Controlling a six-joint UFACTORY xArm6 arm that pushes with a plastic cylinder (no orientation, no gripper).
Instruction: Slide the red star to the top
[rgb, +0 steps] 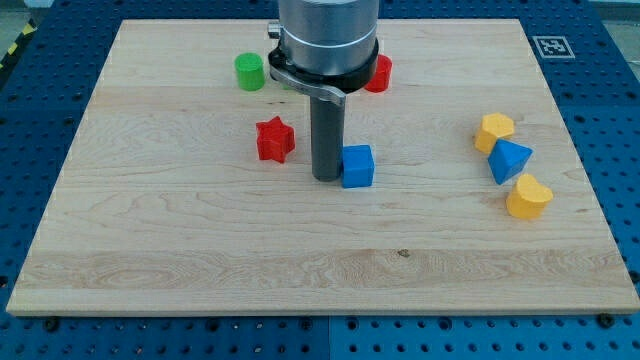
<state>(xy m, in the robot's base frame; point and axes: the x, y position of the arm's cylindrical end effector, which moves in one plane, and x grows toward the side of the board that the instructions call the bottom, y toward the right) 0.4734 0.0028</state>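
The red star (275, 139) lies on the wooden board (200, 250), left of centre. My tip (326, 177) rests on the board a short way to the star's right and slightly below it, apart from it. The tip stands right against the left side of a blue cube (357, 166). The arm's grey body (327, 40) comes down from the view's top and hides part of the board behind it.
A green cylinder (250, 72) sits up-left of the star. A red block (378, 74) shows partly behind the arm. At the view's right are a yellow hexagon block (494, 131), a blue triangular block (510, 161) and a yellow heart-like block (528, 197).
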